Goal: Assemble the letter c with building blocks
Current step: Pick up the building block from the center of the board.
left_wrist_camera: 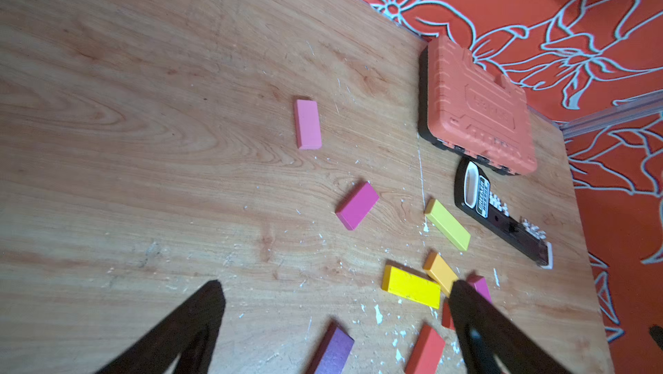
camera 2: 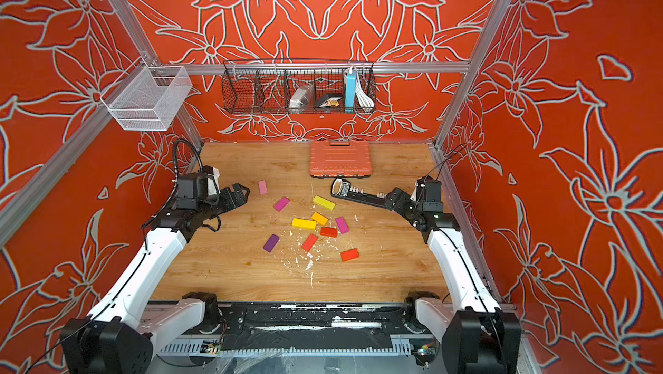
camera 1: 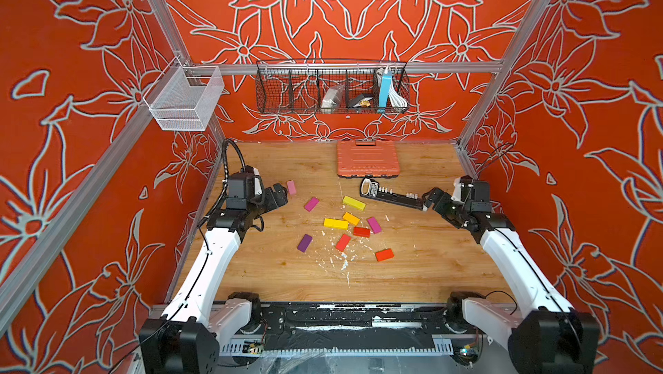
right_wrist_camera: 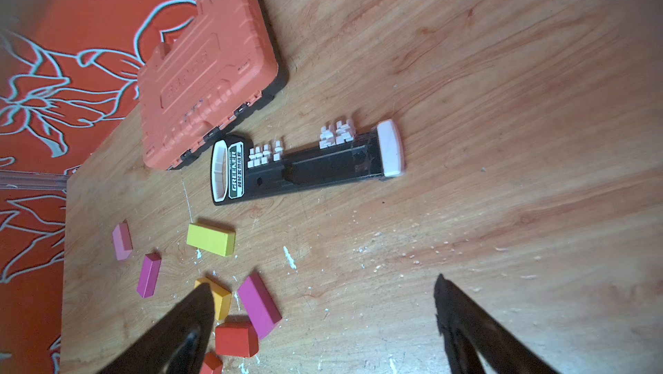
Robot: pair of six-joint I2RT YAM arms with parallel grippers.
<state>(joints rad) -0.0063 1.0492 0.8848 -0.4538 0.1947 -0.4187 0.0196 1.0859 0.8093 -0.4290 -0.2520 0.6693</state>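
Yellow, red, pink, purple blocks (camera 1: 335, 223); orange case (camera 1: 367, 158)

We read the word "GREENER" in white letters on the green label (right_wrist_camera: 235, 169) at the wide end of the black bar (right_wrist_camera: 305, 166). A smaller line beside it is not legible. The raised lettering on the orange case (right_wrist_camera: 201, 78) we cannot read.

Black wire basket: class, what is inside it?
The black wire basket holds a clear bag, a small black box, an upright blue box and a coiled white cable; the bag's contents are hidden.
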